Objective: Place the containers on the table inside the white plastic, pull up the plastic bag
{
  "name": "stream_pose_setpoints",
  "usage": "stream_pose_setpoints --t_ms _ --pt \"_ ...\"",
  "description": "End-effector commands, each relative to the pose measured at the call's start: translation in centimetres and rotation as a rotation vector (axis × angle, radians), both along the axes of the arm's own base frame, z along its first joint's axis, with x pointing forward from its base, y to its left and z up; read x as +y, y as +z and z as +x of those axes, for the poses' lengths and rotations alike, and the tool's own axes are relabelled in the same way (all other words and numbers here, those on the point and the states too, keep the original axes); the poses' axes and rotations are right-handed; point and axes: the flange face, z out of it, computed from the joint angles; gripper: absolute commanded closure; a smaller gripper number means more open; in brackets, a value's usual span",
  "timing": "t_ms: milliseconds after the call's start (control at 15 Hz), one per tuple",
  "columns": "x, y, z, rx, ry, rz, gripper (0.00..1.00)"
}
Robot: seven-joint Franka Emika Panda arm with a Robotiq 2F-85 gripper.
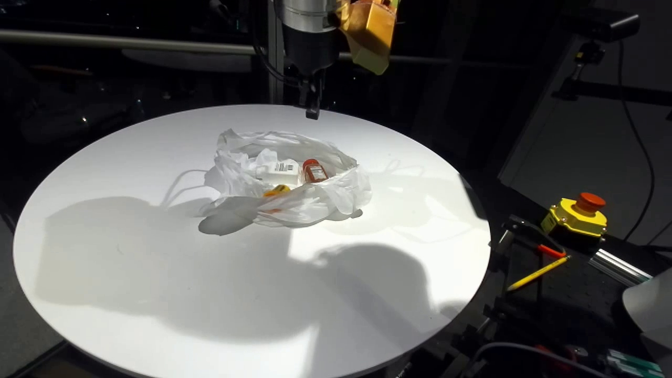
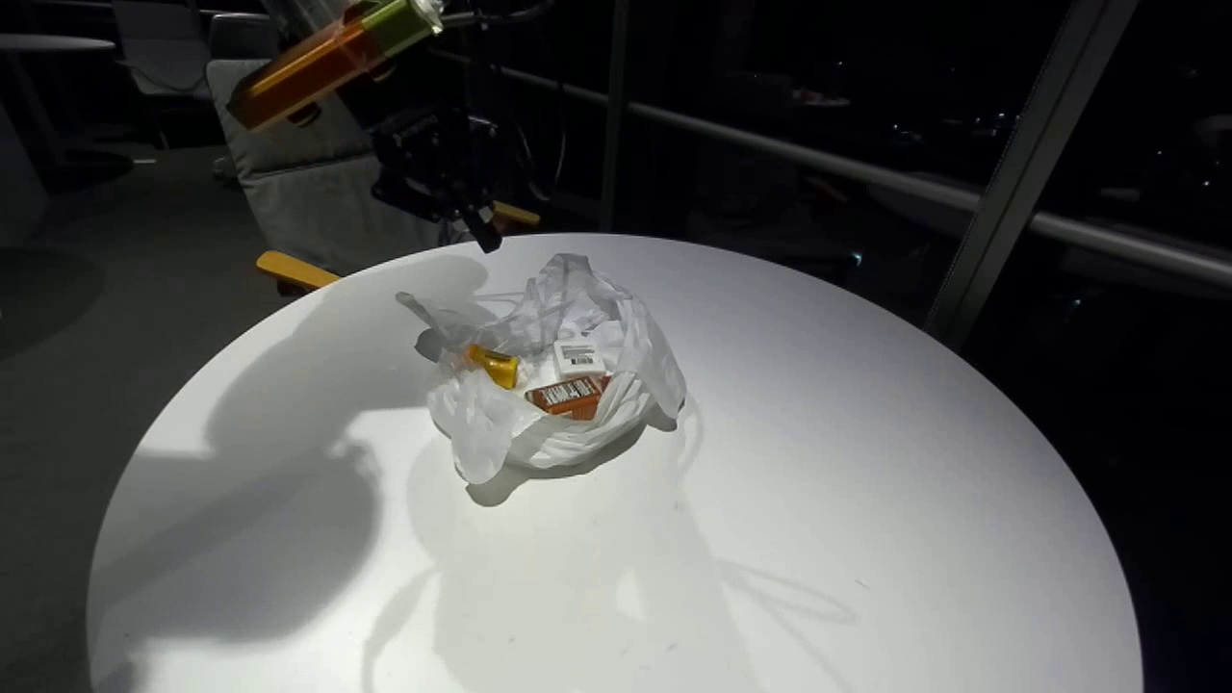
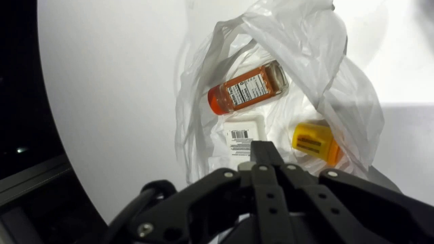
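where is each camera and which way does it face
In an exterior view: set high, looking down across the round table, yellow pot nearer than red-lidded jar; wrist and shut gripper at top.
In an exterior view: set high, looking down, jar nearer than pot, chair beyond; gripper upper left.
Wrist view: on the wrist, facing down into the plastic bag; gripper fingers at bottom.
Both exterior views share table, bag, pot, jar and gripper.

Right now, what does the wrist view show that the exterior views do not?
Only wrist view: readable "Nutrition Facts" on the red-lidded brown-orange jar.
Only exterior views: orange block in both; in an exterior view, yellow box with red button.
Shared: closed black tool, round white table, wrinkled white plastic bag holding the jar, rectangular white box and yellow-orange pot.
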Motion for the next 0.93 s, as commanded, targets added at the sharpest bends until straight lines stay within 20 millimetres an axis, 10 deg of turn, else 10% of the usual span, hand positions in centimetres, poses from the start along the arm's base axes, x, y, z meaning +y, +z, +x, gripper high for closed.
stream_pose_setpoints --t_ms 0,600,867 --pt "-1.9 -0.5 -1.9 0.077 0.068 -0.037 0.74" --pt "-2.0 -9.5 -2.3 0.112 0.428 -0.026 0.13" --pt "-3.3 -8.8 -5.0 0.169 0.422 0.033 0.0"
